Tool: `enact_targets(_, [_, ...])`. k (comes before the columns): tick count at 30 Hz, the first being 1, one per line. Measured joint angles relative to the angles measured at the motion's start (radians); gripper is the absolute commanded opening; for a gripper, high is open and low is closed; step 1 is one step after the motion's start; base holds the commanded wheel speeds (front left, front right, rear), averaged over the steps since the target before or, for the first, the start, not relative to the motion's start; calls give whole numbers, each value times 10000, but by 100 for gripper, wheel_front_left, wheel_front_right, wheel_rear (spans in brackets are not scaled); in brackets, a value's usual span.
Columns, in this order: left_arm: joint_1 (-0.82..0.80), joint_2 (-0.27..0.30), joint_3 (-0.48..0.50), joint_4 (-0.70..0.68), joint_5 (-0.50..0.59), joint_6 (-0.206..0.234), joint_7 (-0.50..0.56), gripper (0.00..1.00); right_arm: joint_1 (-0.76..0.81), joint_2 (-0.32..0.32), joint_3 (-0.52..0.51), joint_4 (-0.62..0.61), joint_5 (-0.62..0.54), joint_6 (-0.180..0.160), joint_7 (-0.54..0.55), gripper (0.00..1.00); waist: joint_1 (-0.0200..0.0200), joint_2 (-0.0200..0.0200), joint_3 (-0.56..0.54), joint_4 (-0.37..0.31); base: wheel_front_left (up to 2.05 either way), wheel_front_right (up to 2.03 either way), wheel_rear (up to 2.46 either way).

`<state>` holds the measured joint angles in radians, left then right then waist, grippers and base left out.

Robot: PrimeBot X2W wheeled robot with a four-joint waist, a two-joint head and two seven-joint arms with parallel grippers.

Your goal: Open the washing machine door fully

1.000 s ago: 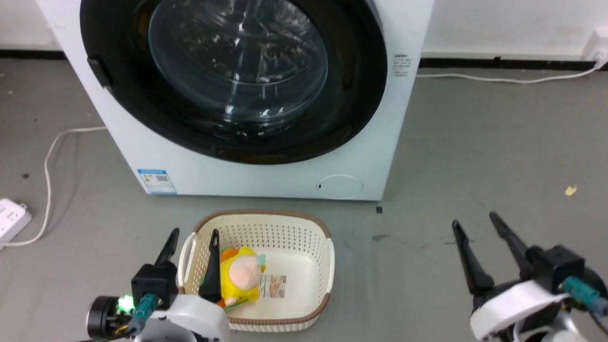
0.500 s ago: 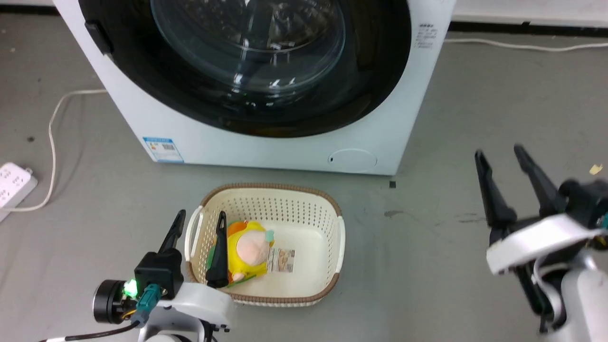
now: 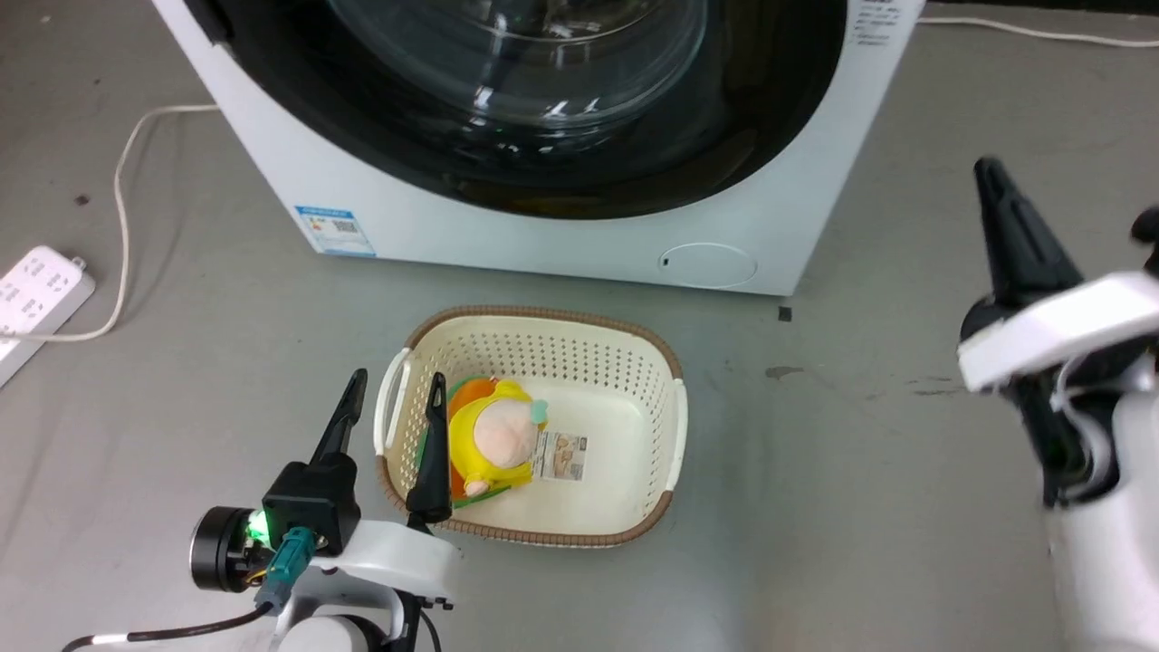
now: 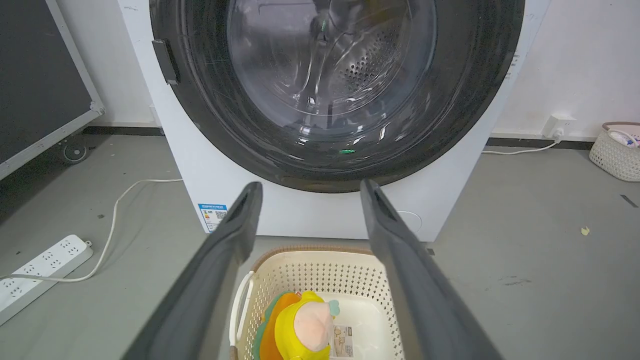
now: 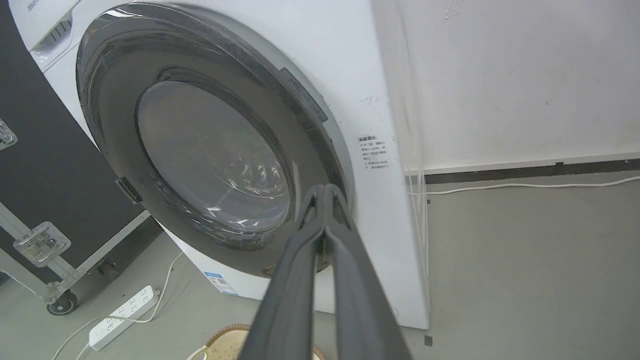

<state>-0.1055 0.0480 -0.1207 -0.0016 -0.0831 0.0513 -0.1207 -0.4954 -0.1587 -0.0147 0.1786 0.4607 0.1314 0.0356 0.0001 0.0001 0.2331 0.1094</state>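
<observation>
On the grey floor (image 3: pixel 860 453), smooth and a bit scuffed, stands a big white box-shaped washing machine (image 3: pixel 543 244). Its large round door (image 4: pixel 200 125) has a shiny black frame and a clear glass bowl (image 4: pixel 325 75) that bulges out in the middle. That door is shut, lying flat on the machine's front. A blue sticker (image 3: pixel 333 229) and a small round hatch (image 3: pixel 708 265) sit low on the white front.

Just in front sits a cream plastic basket (image 3: pixel 665 435) full of small holes, with a brown rim. A soft yellow toy (image 3: pixel 493 435) with a round peach head lies inside at the left.

The left gripper (image 3: pixel 398 380) is low and near, its jaws wide apart and holding nothing. In the head view one long dark finger (image 3: pixel 433 444) crosses the basket's left side and the other lies outside it. The right gripper (image 5: pixel 325 192) is up at the right, its jaws pressed together with nothing between them. In the right wrist view its tips point at the door's right edge; I cannot tell if they touch it.

A white power strip (image 3: pixel 36 290) and a thin white cord (image 3: pixel 122 181) lie on the floor at the left. Behind is a plain white wall (image 5: pixel 500 75), and a black case (image 5: pixel 40 165) with metal corners stands beside the machine.
</observation>
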Motion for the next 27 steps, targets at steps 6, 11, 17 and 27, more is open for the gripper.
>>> enact_targets(6, [-25,2,-151,-21,-90,79,-125,100,-1095,46,-397,851,805,0,416,0,0,0,249,211,0,0,0])
enact_targets(11, [-149,0,-297,-38,-182,121,-217,100,-2102,48,-807,1697,1417,0,756,0,0,0,483,408,0,0,0])
enact_targets(17, [-228,2,-462,-102,-267,198,-328,100,-3315,50,-1289,2982,2071,0,1333,0,0,0,815,633,0,0,0])
enact_targets(27, [-475,0,-899,-176,-554,384,-558,100,-5756,-232,-1908,5423,2901,-2,2638,0,0,0,1436,1072,0,0,0])
